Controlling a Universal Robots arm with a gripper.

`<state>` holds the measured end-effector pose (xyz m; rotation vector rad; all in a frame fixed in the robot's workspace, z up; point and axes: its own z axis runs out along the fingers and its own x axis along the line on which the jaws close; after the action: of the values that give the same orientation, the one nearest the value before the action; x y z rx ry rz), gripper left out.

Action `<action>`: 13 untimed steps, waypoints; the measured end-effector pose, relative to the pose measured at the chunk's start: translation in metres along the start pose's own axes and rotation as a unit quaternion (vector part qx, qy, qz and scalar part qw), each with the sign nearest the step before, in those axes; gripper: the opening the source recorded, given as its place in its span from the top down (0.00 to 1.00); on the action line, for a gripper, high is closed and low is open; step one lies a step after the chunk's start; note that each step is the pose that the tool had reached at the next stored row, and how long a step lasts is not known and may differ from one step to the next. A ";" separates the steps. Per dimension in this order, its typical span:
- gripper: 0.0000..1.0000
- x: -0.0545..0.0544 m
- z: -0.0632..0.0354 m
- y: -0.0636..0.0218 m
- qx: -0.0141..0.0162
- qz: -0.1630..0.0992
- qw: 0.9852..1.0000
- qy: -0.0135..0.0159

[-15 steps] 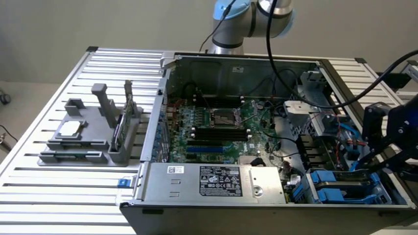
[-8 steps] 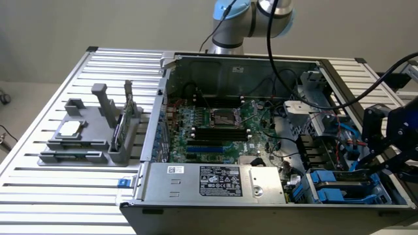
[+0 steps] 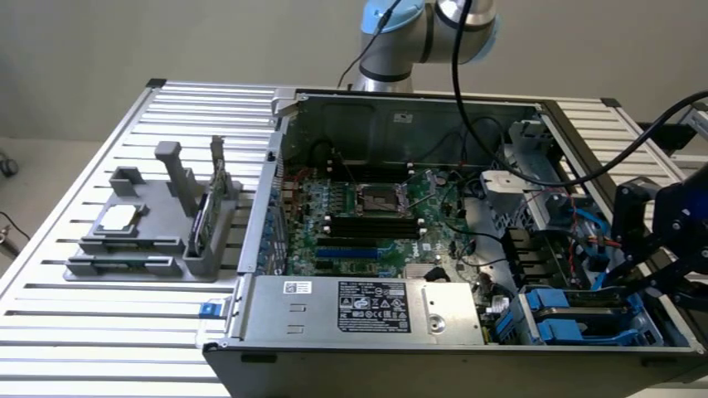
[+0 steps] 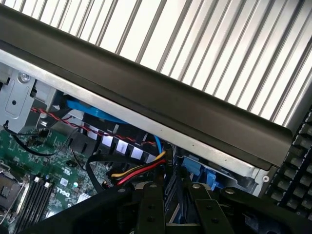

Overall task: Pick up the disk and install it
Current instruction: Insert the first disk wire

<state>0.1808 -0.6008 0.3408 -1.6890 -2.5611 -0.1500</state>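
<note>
exterior view: we see an open computer case (image 3: 332, 373) lying on a slatted metal table (image 3: 99, 332), with the robot arm's base (image 3: 387, 50) at the table's far edge. the black gripper (image 3: 619, 278) hangs over the case's near corner on the exterior view's right, just above the drive bay. in that bay a flat grey slab framed by blue plastic rails, which we take for the disk (image 3: 581, 300), lies level beside another blue carrier. we cannot tell whether the gripper touches it, but its jaws are probably closed on something.

along the case's near edge sits the grey power-supply box (image 3: 366, 311). it carries a black-and-white sticker (image 3: 374, 305) and a small white barcode label (image 3: 297, 287); the print on both is too small for us to read. the green motherboard (image 3: 376, 220) fills the case's middle.

near the table's edge on the exterior view's left stands a grey holder (image 3: 149, 249) with a square silver chip (image 3: 119, 217) resting on it.

wrist view: the gripper (image 4: 176, 195) hangs over red, yellow and black wires (image 4: 141, 170), and white letters on the green board (image 4: 63, 182) seem to read "dell".
</note>
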 end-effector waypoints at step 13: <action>0.75 -0.001 0.0002 0.0008 -0.002 -0.004 1.000 0.009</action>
<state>0.1820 -0.6017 0.3404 -1.6714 -2.5556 -0.1702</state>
